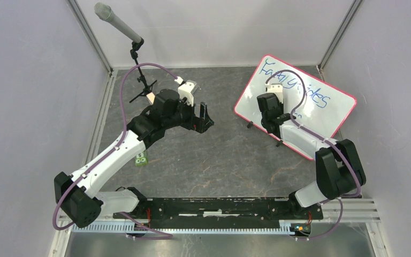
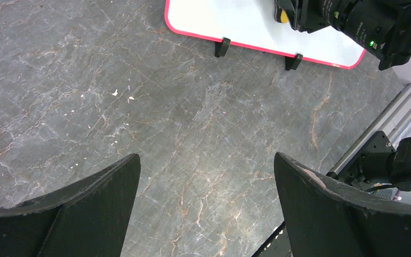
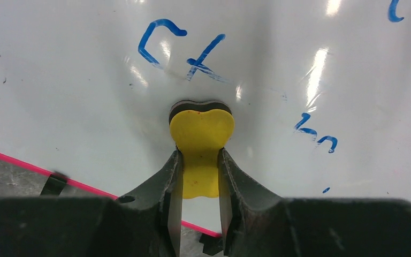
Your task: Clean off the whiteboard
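Observation:
The whiteboard (image 1: 316, 101), white with a pink-red frame and blue handwriting, lies tilted at the back right of the table. It also shows in the right wrist view (image 3: 85, 80) and the left wrist view (image 2: 230, 21). My right gripper (image 3: 199, 160) is shut on a yellow eraser (image 3: 200, 139) with a dark felt underside, pressed on the board near its lower-left part, just below blue strokes. In the top view the right gripper (image 1: 268, 110) sits over the board's left half. My left gripper (image 1: 203, 119) is open and empty above the table middle; its fingers (image 2: 85, 214) frame bare table.
A microphone on a small stand (image 1: 134, 45) is at the back left. A small green block (image 1: 141, 159) lies beside the left arm. A white object (image 1: 187, 91) sits behind the left wrist. Grey walls enclose the table; a metal rail (image 1: 219, 206) runs along the front.

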Action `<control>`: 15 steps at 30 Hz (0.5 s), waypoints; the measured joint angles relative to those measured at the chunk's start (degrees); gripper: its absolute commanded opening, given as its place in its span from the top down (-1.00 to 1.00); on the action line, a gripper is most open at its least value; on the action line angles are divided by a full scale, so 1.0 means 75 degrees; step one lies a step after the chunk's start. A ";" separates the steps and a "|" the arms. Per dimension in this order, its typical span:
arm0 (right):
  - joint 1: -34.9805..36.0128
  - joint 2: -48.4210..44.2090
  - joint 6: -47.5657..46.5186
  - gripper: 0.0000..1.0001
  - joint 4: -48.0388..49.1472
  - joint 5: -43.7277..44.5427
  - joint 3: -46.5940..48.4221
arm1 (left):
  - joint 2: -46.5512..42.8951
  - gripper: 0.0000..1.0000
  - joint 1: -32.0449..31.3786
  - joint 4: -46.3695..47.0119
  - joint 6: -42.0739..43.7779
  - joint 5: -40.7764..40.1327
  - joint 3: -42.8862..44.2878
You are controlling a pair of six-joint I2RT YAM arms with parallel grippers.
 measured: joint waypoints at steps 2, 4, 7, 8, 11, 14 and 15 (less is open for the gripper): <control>-0.0032 -0.0006 0.0009 0.56 0.0015 0.0003 0.0023 | 0.0000 -0.99 0.0000 0.0000 0.0000 -0.0003 0.0000; -0.0099 -0.0012 0.0009 0.56 0.0023 0.0006 0.0023 | 0.0000 -0.99 0.0000 0.0000 0.0000 -0.0003 0.0000; -0.0341 -0.0119 0.0006 0.56 0.0035 -0.0003 -0.0029 | 0.0000 -0.99 0.0000 0.0000 0.0000 0.0000 0.0000; -0.0455 -0.0242 0.0006 0.56 0.0052 -0.0006 -0.0119 | 0.0000 -0.99 0.0000 0.0000 0.0000 0.0000 0.0000; -0.0860 -0.0761 0.0009 0.56 0.0087 0.0023 -0.0527 | 0.0000 -0.99 0.0000 0.0000 0.0000 0.0003 0.0000; -0.1320 -0.1378 0.0006 0.56 0.0058 0.0166 -0.0985 | 0.0000 -0.99 0.0000 0.0003 0.0000 0.0015 0.0000; -0.1440 -0.1556 0.0003 0.55 0.0026 0.0221 -0.1110 | 0.0000 -0.99 0.0000 0.0003 0.0000 0.0023 0.0000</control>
